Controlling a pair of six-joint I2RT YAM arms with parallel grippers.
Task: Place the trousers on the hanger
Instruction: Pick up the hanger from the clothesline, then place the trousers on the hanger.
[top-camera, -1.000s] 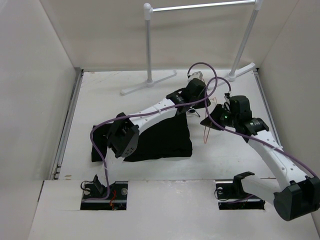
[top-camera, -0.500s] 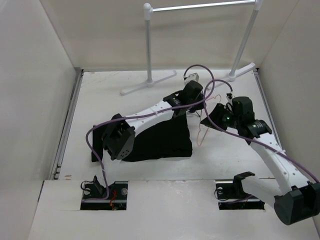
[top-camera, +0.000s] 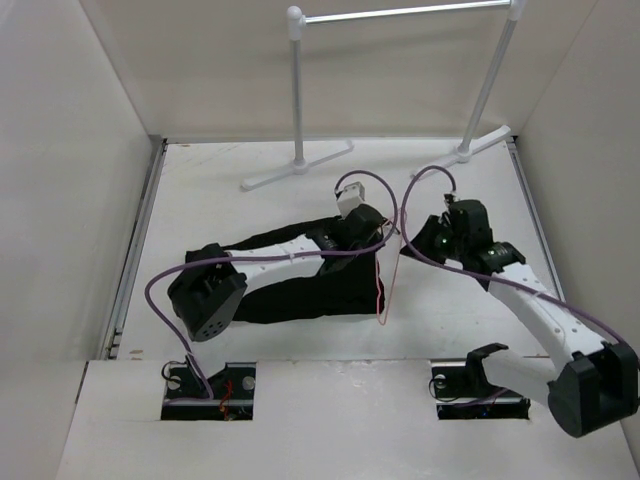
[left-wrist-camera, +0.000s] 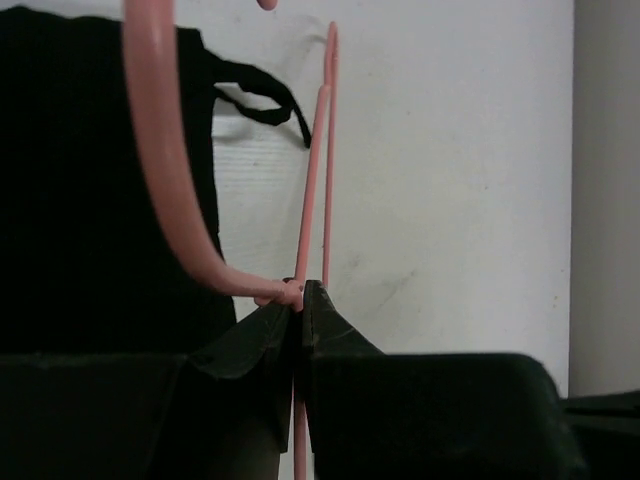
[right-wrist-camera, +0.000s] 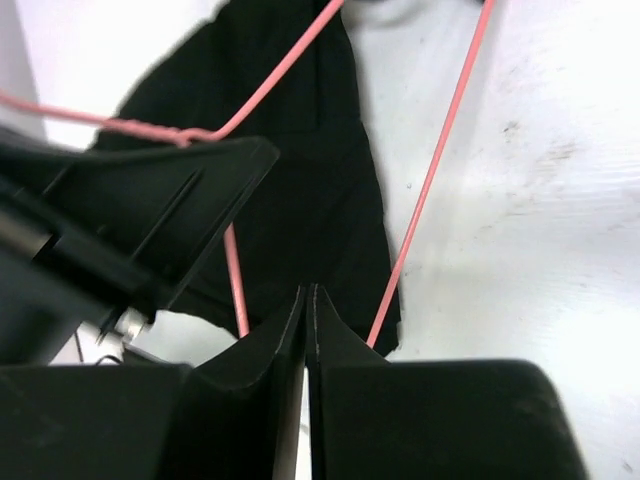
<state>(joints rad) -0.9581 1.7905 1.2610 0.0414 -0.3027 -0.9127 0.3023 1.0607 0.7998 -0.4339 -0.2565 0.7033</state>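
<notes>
Since a second ago the left arm has dropped low and drawn back, carrying the hanger (top-camera: 381, 292) from beyond the far right corner of the trousers (top-camera: 300, 292) to a spot just off their right edge, where it shows nearly edge-on. The left gripper (left-wrist-camera: 299, 300) is pinched tight on the hanger's wire, close to where the hook begins. To the right of the trousers, the right gripper (right-wrist-camera: 308, 298) has its jaws pressed together with no wire visible between them; the pink wires pass beside it. The trousers lie low on the table (top-camera: 470, 200) under the left arm. No cloth is over the hanger, so the task looks barely begun: draping a leg across it remains.
</notes>
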